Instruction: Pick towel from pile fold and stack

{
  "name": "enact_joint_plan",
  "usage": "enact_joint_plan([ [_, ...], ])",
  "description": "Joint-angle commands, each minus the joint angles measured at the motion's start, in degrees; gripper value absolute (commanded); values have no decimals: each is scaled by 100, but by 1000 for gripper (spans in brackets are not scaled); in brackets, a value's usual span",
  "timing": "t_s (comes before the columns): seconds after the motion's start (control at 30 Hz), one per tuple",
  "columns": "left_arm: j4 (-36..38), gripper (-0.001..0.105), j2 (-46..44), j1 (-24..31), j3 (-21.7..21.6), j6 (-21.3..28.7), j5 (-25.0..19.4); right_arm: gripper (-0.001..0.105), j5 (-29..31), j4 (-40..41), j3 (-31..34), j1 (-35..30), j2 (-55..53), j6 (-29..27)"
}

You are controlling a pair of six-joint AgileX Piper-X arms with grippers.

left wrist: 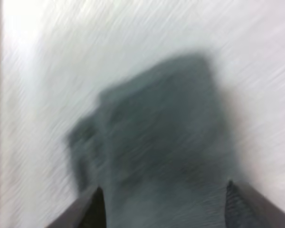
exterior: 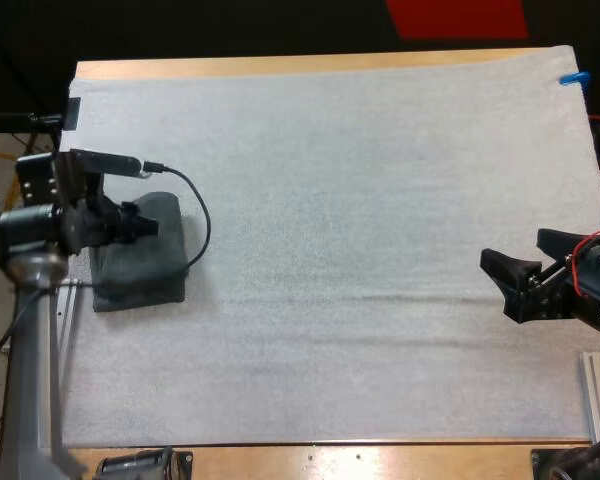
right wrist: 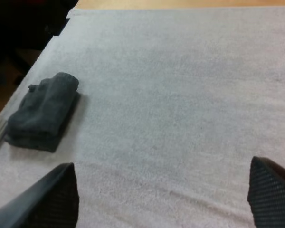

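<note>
The left hand (exterior: 148,226) is held just above the folded towel stack (exterior: 145,280). Its fingers (left wrist: 92,211) are spread apart, and the towels are seen right under and between them. The right hand (exterior: 512,248) is held out over the white mat (exterior: 360,190), fingers (right wrist: 52,197) spread wide. The stack is lying well apart from it, far ahead, by the mat's edge.

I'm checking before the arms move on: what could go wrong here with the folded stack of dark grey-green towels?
The open left gripper hangs right over the folded stack of dark grey-green towels; if it leaves carelessly, a finger could snag the top layer and undo the fold. The stack also lies near the left edge of the white mat, so a nudge might push it off.
</note>
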Motion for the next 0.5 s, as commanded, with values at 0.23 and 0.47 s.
enact_joint_plan([
  [0.23,-483,52,-927,-22,-29,-226,1969,71,-287,-81,2,-2,173,115],
  [0.47,-279,52,-1174,-277,-29,-226,1976,71,-209,-124,108,-2,1013,171],
])
